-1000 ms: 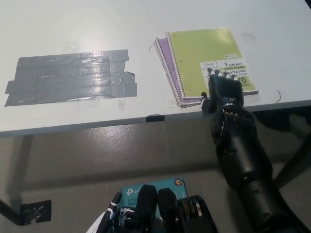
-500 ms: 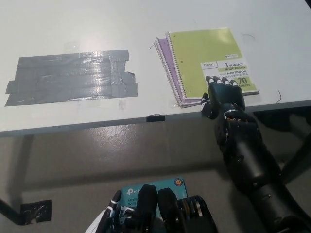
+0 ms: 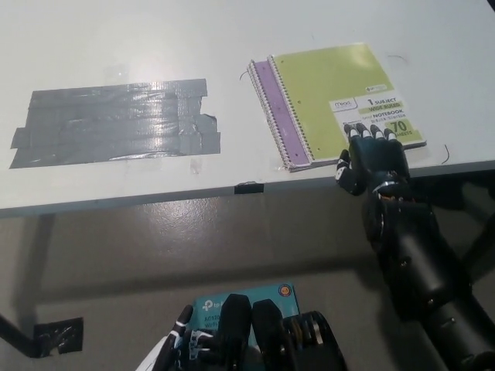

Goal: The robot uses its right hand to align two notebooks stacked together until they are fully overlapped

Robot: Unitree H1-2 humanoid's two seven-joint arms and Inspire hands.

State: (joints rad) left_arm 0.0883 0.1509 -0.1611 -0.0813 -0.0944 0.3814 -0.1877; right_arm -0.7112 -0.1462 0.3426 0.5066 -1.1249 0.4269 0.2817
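Fingers (image 3: 363,133): black, laid close side by side, tips resting on the near right corner of the green notebook's cover, over the printed label; nothing is pinched.

Right hand (image 3: 373,158): reaches up from below the desk edge, palm overhanging the edge, wrist and forearm trailing toward the bottom right.

Green notebook (image 3: 332,89): top of the stack, spiral along its left side, lying askew and offset to the right.

Purple notebook (image 3: 272,100): underneath, showing as a strip along the left edge plus a sliver along the near edge, so the 2 do not yet overlap fully.

Desk (image 3: 116,39): white, with a patch of grey tape (image 3: 116,122) at the left, well apart from the stack.

Left hand (image 3: 172,352): mostly black, resting at the bottom edge of the view; cannot tell how it is set.

Handling note: light downward pressure, slide the top cover left and rotate slightly until both spirals meet; too much weight would likely drag both books together.
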